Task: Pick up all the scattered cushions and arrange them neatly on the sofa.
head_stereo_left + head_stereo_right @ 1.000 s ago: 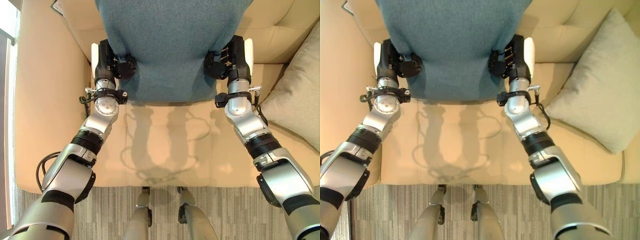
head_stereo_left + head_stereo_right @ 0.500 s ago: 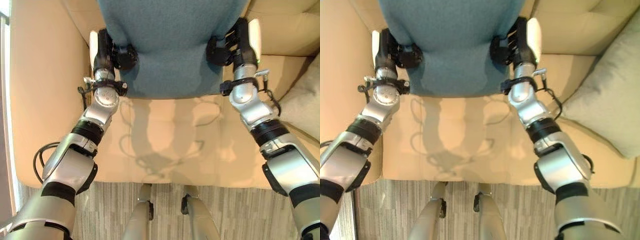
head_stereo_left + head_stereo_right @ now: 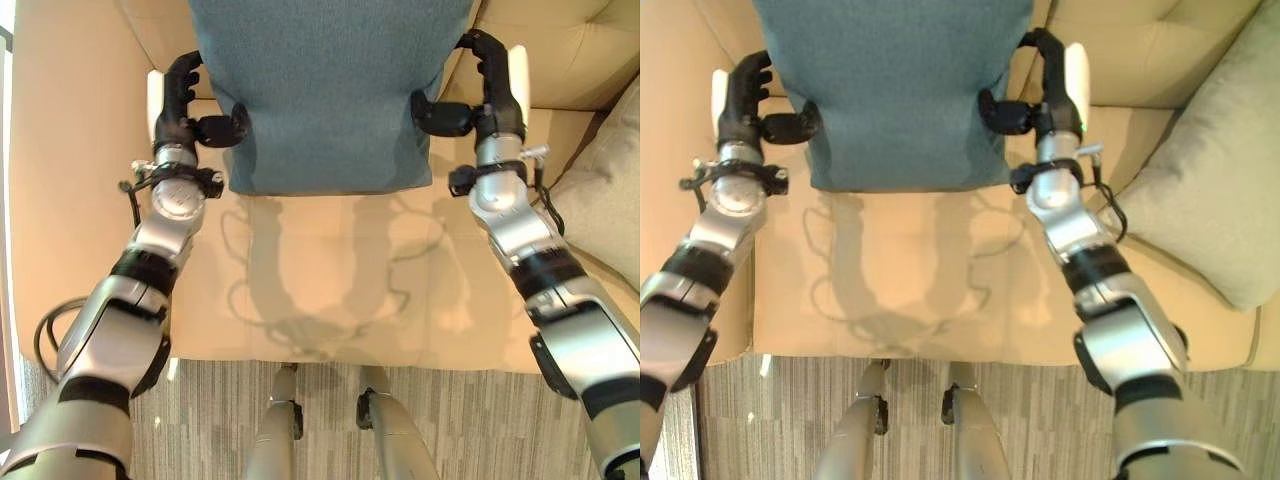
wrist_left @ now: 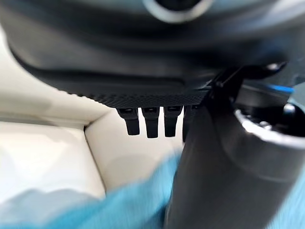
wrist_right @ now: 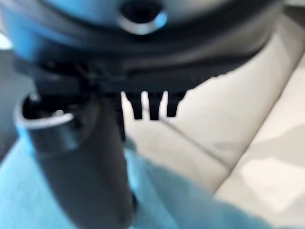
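teal cushion [image 3: 330,90] | left hand [image 3: 180,105], right hand [image 3: 490,95] open beside it | no print

Cream sofa on a striped grey carpet, seen from above

The sofa [image 3: 330,290] is a pale beige, leather-looking one, with a smooth seat and a wide armrest [image 3: 70,200] running down the left side. The backrest [image 3: 1140,50] at the top right is padded, with seams or tufting pulling it into puffy sections. In front of the seat edge the floor [image 3: 1030,420] is a grey carpet with fine light and dark streaks. Bright daylight comes in along the far left edge, probably from a window [image 3: 6,60], though I can't really make it out.
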### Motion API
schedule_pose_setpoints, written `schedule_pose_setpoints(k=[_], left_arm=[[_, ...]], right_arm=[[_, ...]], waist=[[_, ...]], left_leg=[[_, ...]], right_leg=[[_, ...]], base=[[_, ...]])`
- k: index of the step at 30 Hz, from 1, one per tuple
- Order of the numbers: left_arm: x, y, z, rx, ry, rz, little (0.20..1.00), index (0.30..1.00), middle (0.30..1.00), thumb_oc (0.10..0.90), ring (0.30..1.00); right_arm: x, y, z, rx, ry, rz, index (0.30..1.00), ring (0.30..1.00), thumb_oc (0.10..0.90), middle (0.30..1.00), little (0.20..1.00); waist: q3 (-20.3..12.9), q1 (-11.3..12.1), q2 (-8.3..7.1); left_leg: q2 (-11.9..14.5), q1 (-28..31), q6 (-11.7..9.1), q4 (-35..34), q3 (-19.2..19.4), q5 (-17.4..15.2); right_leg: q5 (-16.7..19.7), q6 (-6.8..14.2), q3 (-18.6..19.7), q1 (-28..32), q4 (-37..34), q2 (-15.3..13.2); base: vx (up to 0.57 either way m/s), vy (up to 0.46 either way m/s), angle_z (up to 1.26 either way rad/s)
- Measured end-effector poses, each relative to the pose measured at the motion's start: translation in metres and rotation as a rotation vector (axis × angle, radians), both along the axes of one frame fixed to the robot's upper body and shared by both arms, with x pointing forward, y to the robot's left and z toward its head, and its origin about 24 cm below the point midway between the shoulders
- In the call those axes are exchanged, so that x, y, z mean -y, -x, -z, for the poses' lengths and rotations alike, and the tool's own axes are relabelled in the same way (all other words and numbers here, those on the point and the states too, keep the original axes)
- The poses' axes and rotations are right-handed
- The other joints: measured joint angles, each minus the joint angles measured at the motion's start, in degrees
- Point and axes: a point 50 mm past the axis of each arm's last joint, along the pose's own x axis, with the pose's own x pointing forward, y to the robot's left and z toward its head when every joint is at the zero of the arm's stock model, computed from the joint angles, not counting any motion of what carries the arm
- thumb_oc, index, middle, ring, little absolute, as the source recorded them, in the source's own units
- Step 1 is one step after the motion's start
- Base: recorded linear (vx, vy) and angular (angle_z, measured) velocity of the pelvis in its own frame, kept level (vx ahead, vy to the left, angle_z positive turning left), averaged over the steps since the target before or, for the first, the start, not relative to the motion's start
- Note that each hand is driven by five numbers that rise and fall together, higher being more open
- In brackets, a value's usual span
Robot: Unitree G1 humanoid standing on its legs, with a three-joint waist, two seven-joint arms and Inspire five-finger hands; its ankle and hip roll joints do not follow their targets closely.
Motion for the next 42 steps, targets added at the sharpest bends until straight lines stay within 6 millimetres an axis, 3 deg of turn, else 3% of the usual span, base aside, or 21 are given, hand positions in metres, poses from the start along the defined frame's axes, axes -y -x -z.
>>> schedule_pose_setpoints(k=[3, 7, 9, 11, 12, 15, 17, 19, 20, 21, 24, 30, 37, 42], left_arm=[[-0.022, 0.028, 0.048, -0.044, 0.097, -0.013, 0.900, 0.900, 0.900, 0.800, 0.900], [-0.024, 0.066, 0.108, -0.128, 0.209, -0.016, 0.900, 0.900, 0.900, 0.800, 0.900], [-0.015, 0.083, 0.130, -0.143, 0.298, -0.004, 0.900, 0.900, 0.900, 0.800, 0.900], [-0.001, 0.106, 0.161, -0.198, 0.401, 0.016, 0.900, 0.900, 0.900, 0.800, 0.900], [0.006, 0.121, 0.186, -0.279, 0.452, 0.013, 0.900, 0.900, 0.900, 0.800, 0.900], [0.018, 0.151, 0.228, -0.422, 0.528, 0.005, 0.900, 0.900, 0.900, 0.800, 0.900], [0.020, 0.165, 0.245, -0.503, 0.534, 0.003, 0.900, 0.900, 0.900, 0.800, 0.900], [0.018, 0.194, 0.280, -0.669, 0.565, -0.052, 0.900, 0.900, 0.900, 0.800, 0.900], [0.018, 0.200, 0.287, -0.709, 0.569, -0.061, 0.900, 0.900, 0.900, 0.800, 0.900], [0.018, 0.220, 0.307, -0.808, 0.594, -0.097, 0.900, 0.900, 0.900, 0.800, 0.900], [0.020, 0.254, 0.330, -0.972, 0.612, -0.125, 0.900, 0.900, 0.900, 0.800, 0.900], [0.020, 0.299, 0.369, -1.324, 0.463, -0.153, 0.900, 0.900, 0.900, 0.800, 0.900], [0.021, 0.316, 0.377, -1.450, 0.343, -0.120, 0.900, 0.900, 0.900, 0.800, 0.900], [0.024, 0.311, 0.377, -1.451, 0.309, -0.085, 0.900, 0.900, 0.900, 0.800, 0.900]], right_arm=[[0.038, 0.019, 0.042, -0.078, -0.095, 0.073, 0.900, 0.900, 0.800, 0.900, 0.900], [0.072, 0.054, 0.105, -0.192, -0.214, 0.164, 0.900, 0.900, 0.800, 0.900, 0.900], [0.076, 0.070, 0.128, -0.227, -0.260, 0.177, 0.900, 0.900, 0.800, 0.900, 0.900], [0.074, 0.092, 0.159, -0.299, -0.298, 0.174, 0.900, 0.900, 0.800, 0.900, 0.900], [0.068, 0.103, 0.183, -0.382, -0.313, 0.164, 0.900, 0.900, 0.800, 0.900, 0.900], [0.056, 0.124, 0.220, -0.509, -0.332, 0.143, 0.900, 0.900, 0.800, 0.900, 0.900], [0.054, 0.136, 0.235, -0.574, -0.327, 0.135, 0.900, 0.900, 0.800, 0.900, 0.900], [0.042, 0.151, 0.259, -0.680, -0.330, 0.100, 0.900, 0.900, 0.800, 0.900, 0.900], [0.039, 0.153, 0.265, -0.709, -0.328, 0.087, 0.900, 0.900, 0.800, 0.900, 0.900], [0.034, 0.163, 0.283, -0.801, -0.313, 0.079, 0.900, 0.900, 0.800, 0.900, 0.900], [0.026, 0.191, 0.316, -0.997, -0.268, 0.043, 0.900, 0.900, 0.800, 0.900, 0.900], [0.024, 0.244, 0.371, -1.325, -0.240, 0.120, 0.900, 0.900, 0.800, 0.900, 0.900], [0.033, 0.302, 0.395, -1.561, -0.241, 0.229, 0.900, 0.900, 0.800, 0.900, 0.900], [0.034, 0.312, 0.398, -1.600, -0.249, 0.241, 0.900, 0.900, 0.800, 0.900, 0.900]], waist=[[0.02, 0.17, -0.03], [0.06, 0.02, -0.11], [0.08, -0.16, -0.14], [0.16, -0.24, -0.27], [0.29, -0.49, -0.53], [0.33, -0.58, -0.60], [0.34, -0.36, -0.61], [0.29, -0.46, -0.74], [0.29, -0.43, -0.74], [0.27, -0.54, -0.76], [-1.26, -0.34, -1.09], [-4.13, -0.32, -1.26], [-7.15, -0.42, -1.09], [-7.72, -0.48, -0.86]], left_leg=[[0.17, 4.43, 0.30, -0.02, 0.76, -1.55], [0.12, 8.96, 0.55, -0.02, 1.04, -2.74], [0.12, 10.35, 0.65, -0.02, 1.13, -2.92], [0.11, 12.69, 0.69, -0.03, 1.19, -3.08], [0.13, 15.12, 0.91, -0.03, 1.32, -3.45], [0.68, 19.21, 1.16, -0.05, 1.66, -5.10], [0.97, 20.37, 1.45, -0.04, 2.29, -5.84], [1.07, 23.69, 1.71, -0.06, 2.84, -6.35], [1.08, 24.51, 1.82, -0.05, 3.01, -6.51], [1.08, 26.78, 2.21, -0.07, 3.17, -7.01], [1.09, 28.26, 2.15, -0.06, 3.17, -7.66], [1.10, 32.83, 2.94, -0.08, 3.72, -8.05], [1.25, 36.08, 3.52, -0.29, 3.97, -9.22], [1.82, 35.84, 3.58, -0.36, 3.76, -9.24]], right_leg=[[-1.21, 1.54, 0.16, 4.22, -0.01, 0.07], [-2.20, 2.54, 0.27, 8.67, -0.03, 0.00], [-2.43, 2.81, 0.42, 10.08, -0.03, -0.06], [-2.93, 3.25, 0.42, 12.42, -0.03, -0.13], [-3.49, 2.96, 0.44, 14.79, -0.05, -0.09], [-4.76, 2.34, 0.41, 18.69, -0.08, 0.41], [-4.82, 2.15, 0.40, 19.76, -0.07, 0.69], [-5.02, 1.86, 0.72, 22.87, -0.10, 0.78], [-5.10, 1.73, 0.88, 23.65, -0.10, 0.80], [-5.45, 1.21, 1.04, 25.88, -0.10, 0.84], [-5.71, 0.80, 1.07, 27.32, -0.12, 0.85], [-6.30, 0.47, 1.23, 31.71, -0.49, 0.81], [-6.59, 0.11, 1.35, 34.94, -0.49, 0.96], [-6.61, -0.06, 1.20, 35.22, -0.46, 1.40]], base=[[0.02, -0.009, -0.07], [0.03, -0.010, -0.03], [0.02, -0.010, -0.03], [0.00, 0.000, 0.00], [0.01, -0.017, -0.03], [0.01, -0.012, -0.06], [0.00, -0.003, -0.02], [-0.03, 0.004, -0.10], [-0.02, 0.008, -0.09], [0.00, 0.008, -0.07], [-0.04, 0.004, 0.00], [0.00, -0.007, -0.03], [0.00, -0.034, -0.02], [-0.05, -0.058, 0.02]])
